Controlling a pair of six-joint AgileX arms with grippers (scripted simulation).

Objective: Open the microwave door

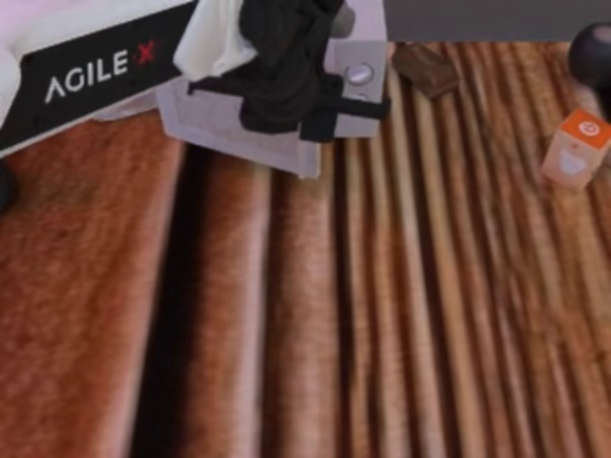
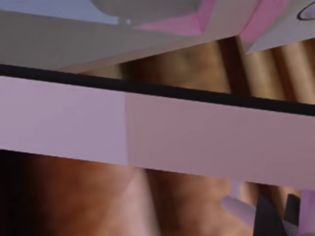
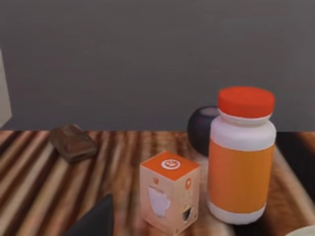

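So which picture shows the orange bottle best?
The right wrist view: the white bottle with its orange cap and label stands whole beside the small orange box. The top view shows the box but not the bottle; the left wrist view shows neither.

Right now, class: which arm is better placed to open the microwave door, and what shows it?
Left. In the top view the left gripper is over the microwave, by the microwave door. The right arm's camera faces an orange-capped bottle and a small box instead.
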